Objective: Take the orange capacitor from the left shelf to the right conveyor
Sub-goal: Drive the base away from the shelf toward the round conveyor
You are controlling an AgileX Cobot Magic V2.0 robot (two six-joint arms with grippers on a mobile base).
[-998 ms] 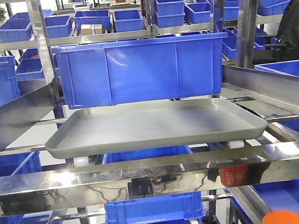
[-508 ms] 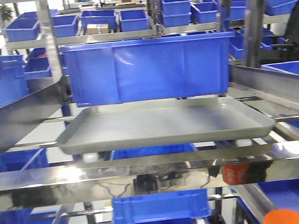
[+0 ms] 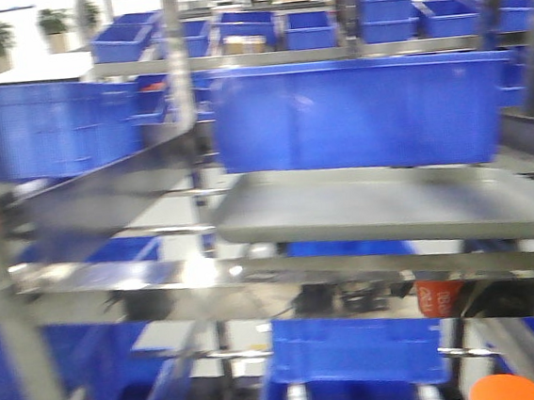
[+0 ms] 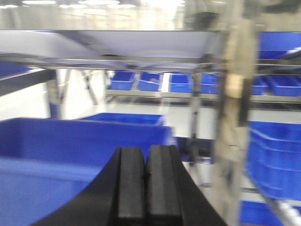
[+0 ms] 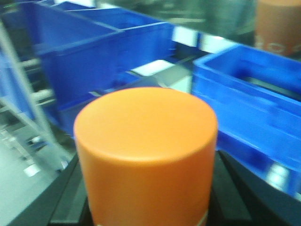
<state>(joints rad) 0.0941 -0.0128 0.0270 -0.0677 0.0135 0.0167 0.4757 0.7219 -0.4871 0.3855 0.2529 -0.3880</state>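
The capacitor (image 5: 146, 141) is filling the right wrist view, standing upright with its rounded orange top toward the lens. The right gripper (image 5: 146, 213) is clamping it low on its sides, and the dark pads (image 5: 66, 202) are showing at both sides of its base. Its printing is not showing from this angle. In the front view only its top is peeking up at the bottom right, below and in front of the tray's front right corner, so it is already off the shelf (image 3: 179, 123).

The left gripper (image 4: 145, 188) is hanging with its black fingers pressed together and nothing between them, above a near bin (image 4: 70, 141).

Farther out, the shiny front rail (image 3: 284, 274) is carrying an orange glint (image 3: 437, 295), apparently the capacitor's reflection. Behind the rail, the grey tray (image 3: 391, 212) is lying flat, with a big bin (image 3: 358, 116) sitting along its far edge. Rows of smaller blue bins (image 3: 391, 13) are standing well beyond that.

The pick looks done and the carry is in hand. The whole front view is smeared, which suggests the rig is moving. The conveyor is not showing in any view.

The next move calls for bringing the right arm round to the conveyor on the right. The capacitor needs to stay upright and clear of the rail and uprights. It should come down until its base meets the belt, and only then should the jaws part.
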